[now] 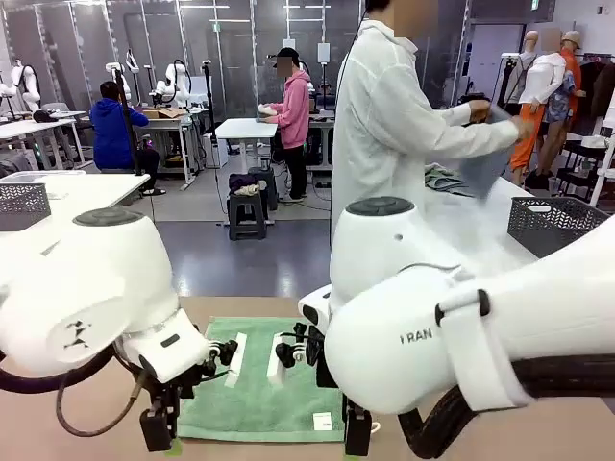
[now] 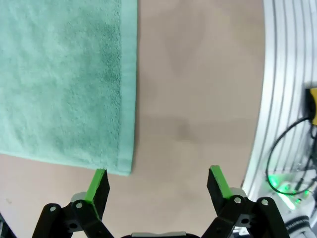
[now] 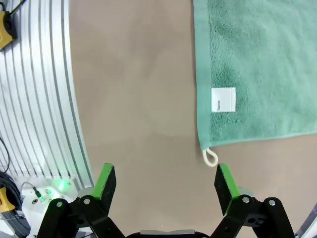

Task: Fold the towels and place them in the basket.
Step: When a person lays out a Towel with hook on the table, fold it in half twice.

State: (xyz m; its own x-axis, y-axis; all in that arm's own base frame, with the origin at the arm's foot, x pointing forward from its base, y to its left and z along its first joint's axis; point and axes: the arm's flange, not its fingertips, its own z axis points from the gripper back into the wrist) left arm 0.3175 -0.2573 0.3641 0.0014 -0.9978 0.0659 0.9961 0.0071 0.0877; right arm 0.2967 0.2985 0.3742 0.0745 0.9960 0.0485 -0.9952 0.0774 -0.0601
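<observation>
Looking across from the front: your mint green towel lies flat on the brown surface between both arms. The left gripper and right gripper are hovering above its near corners. The person at the far side is turned sideways, handling a bluish cloth, probably the other towel. A dark grey basket sits off to the right on a side table.
Left wrist: the fingers are spread wide, holding nothing. The towel corner sits just beside one green pad, and the rest of the gap is over bare surface.
Right wrist: same deal, fingers wide open and empty. The towel's white loop is just inside one pad, with the tag further up.
What could bite you: both corners sit off-centre in the gap. Close from here and you might pinch only the hem or the loop, and that slips on the lift.
Also watch: if one side grabs and the other misses, the towel drags skewed and the fold goes crooked.
</observation>
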